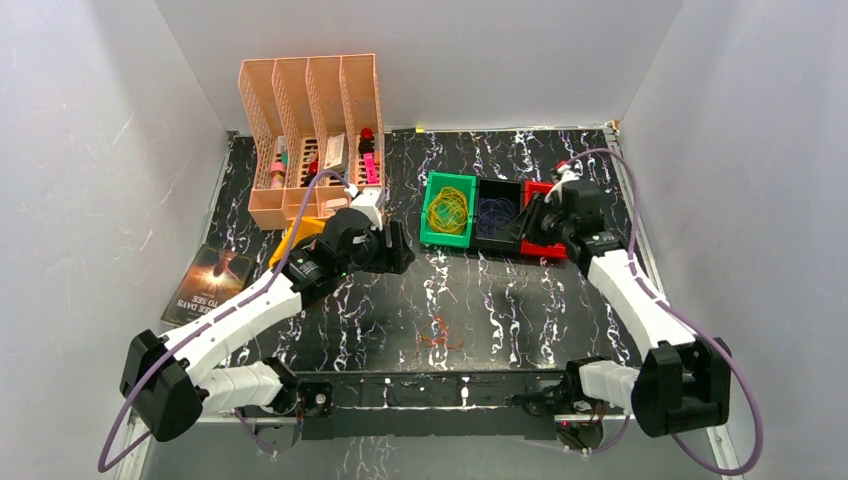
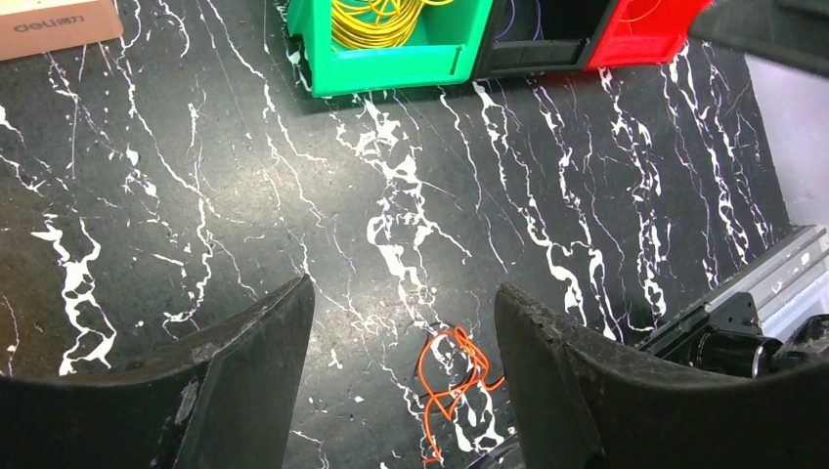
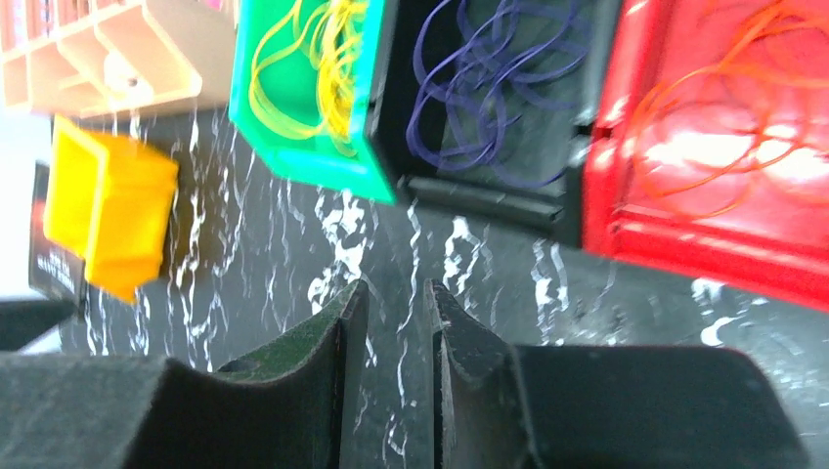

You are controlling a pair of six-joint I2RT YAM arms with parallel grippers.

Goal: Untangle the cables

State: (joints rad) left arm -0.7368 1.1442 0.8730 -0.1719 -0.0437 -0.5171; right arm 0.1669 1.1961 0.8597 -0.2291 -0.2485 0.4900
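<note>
Orange wire first: a single thin orange strand (image 2: 455, 376) lies flat on the black marbled table (image 1: 480, 290), close to the middle of the near edge and just short of the metal rail (image 1: 430, 385).

- **Missed pinch.** The strand is hair-thin and lies flat, so the pads will probably close on the table and miss it.
- **Loss at the rail.** A sideways sweep could push the strand against the rail, where it would be harder to reach.

The left gripper (image 2: 403, 293) hangs over the table just beyond the strand. It is empty, with its jaws wide apart.

Along the far edge, right of centre, three bins touch in a row:

- The green bin (image 2: 391, 63) holds the yellow loops (image 2: 376, 20).
- The black bin (image 3: 489, 195) holds the blue-purple loops (image 3: 489, 88).
- The red bin (image 3: 704, 249) holds the orange loops (image 3: 723, 127).

The right gripper (image 3: 396, 288) hovers at the red bin. Its fingers are almost together, with nothing between them.

- **Arm conflict.** If you carry the strand to the red bin, the right arm blocks the way, so move it off first.
- **Snagging.** The binned loops look springy, and a finger dipped among them could lift some out.

The yellow bin (image 3: 112, 210), the peach rack (image 1: 310, 100) at the far left corner and the booklet (image 1: 205, 280) at the left edge are all well apart from that route.
</note>
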